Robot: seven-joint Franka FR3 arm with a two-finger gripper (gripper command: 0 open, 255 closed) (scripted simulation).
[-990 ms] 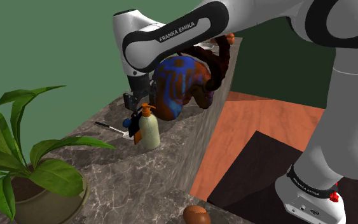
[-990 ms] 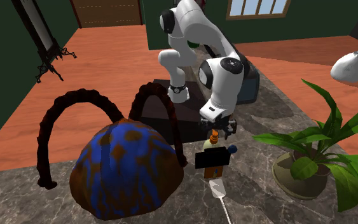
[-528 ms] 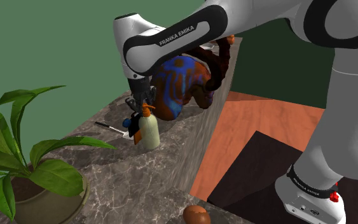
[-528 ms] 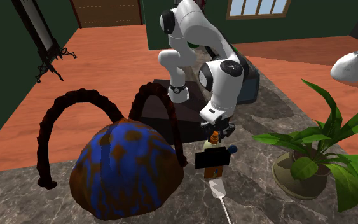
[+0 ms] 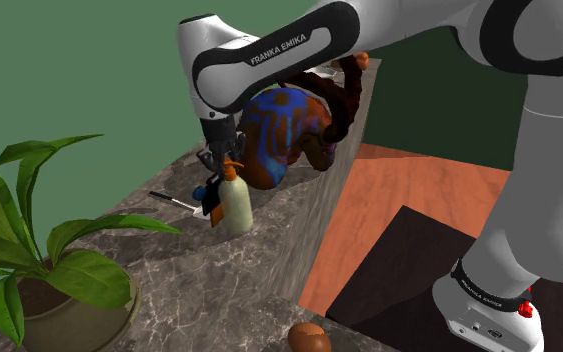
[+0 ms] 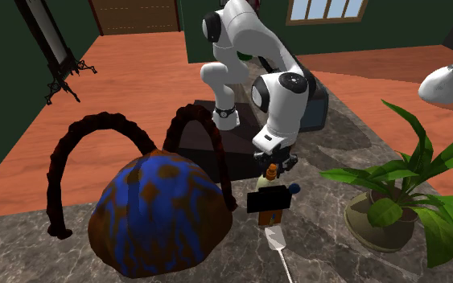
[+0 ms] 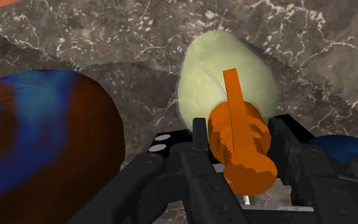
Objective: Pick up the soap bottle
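Observation:
The soap bottle (image 5: 235,207) stands upright on the marble counter (image 5: 174,285), with a pale yellow-green body and an orange pump top. My gripper (image 5: 226,163) comes down from above and is shut on the pump. In the wrist view both black fingers (image 7: 195,167) clasp the orange pump (image 7: 241,144), and the bottle's pale body (image 7: 226,79) shows beyond it. In the second exterior view the gripper (image 6: 272,164) sits on top of the soap bottle (image 6: 270,211), which stands behind a separate object with a black panel.
A blue-and-brown bag (image 5: 280,125) with dark looped handles stands close behind the bottle. A potted plant (image 5: 41,262) fills the counter's near left. A small blue thing (image 7: 340,146) and a white utensil (image 6: 277,240) lie beside the bottle. The counter drops to the floor at the shoulder view's right.
The fingers stood apart around the pump a second ago and have closed onto it. The hand has hardly moved and the bottle stands where it was.

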